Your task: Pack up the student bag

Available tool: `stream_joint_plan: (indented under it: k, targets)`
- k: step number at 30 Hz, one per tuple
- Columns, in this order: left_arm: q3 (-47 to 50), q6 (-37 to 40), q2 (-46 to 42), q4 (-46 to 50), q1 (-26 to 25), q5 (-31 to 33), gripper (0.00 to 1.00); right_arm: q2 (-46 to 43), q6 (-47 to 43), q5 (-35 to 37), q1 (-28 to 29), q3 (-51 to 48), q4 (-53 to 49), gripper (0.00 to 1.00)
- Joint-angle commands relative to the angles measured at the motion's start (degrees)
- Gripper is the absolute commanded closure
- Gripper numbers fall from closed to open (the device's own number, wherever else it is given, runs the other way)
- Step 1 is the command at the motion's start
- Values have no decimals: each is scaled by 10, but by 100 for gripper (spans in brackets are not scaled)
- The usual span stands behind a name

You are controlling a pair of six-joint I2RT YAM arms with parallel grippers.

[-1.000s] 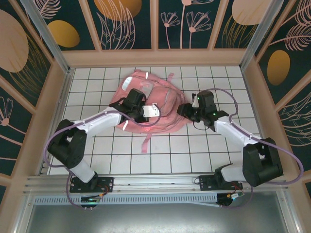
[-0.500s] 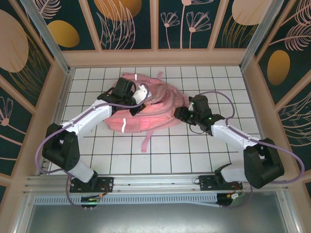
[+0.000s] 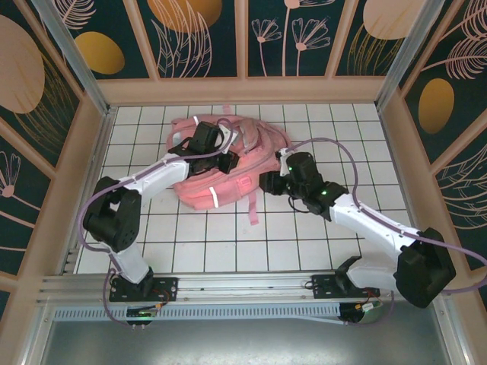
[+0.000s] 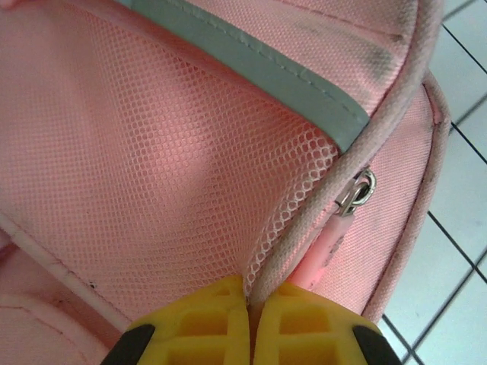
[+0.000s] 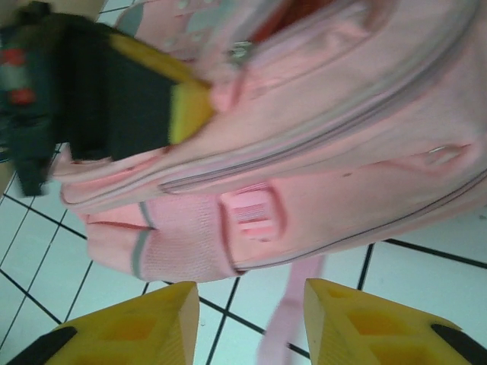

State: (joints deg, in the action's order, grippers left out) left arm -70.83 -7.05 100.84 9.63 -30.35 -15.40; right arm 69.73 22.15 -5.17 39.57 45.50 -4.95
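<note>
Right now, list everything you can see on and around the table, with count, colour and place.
student bag: one, pink, lying on the far middle of the table
reflective strips: several, silvery, on the bag
loose strap: one, pink, trailing from the bag toward the near edge
table: one, white tiles with dark lines, under the bag
wall panels: several, dark with floral prints, around the table
left gripper: one, yellow fingers, shut on the bag's edging
right gripper: one, yellow fingers, open beside the bag

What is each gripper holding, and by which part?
Left gripper pinches the student bag by its piped edge beside the mesh pocket; right gripper open, empty.
</note>
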Motion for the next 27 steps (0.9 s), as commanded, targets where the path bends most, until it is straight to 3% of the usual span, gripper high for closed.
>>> stream_joint_plan:
  k: [1,5,8,17,22,24,27]
  targets:
    - [-13,-87,6,-50,-12,49,100,12,-20,70,16,13,37,55]
    - [-9,-127,6,-60,-15,35,100,16,-42,63,19,-23,115,55]
    - [-8,-123,14,-50,-16,2,100,34,-60,38,19,-11,119,55]
    - [-1,-44,16,-29,-15,-71,100,114,-151,16,-8,77,36,55]
    - [-3,9,13,-12,-16,-96,100,138,-177,-61,-53,102,42,56]
    - [-2,26,9,-9,-15,-108,100,155,-179,-124,-78,109,49,56]
    - [-5,34,6,-8,-15,-126,100,192,-113,-171,-79,133,52,55]
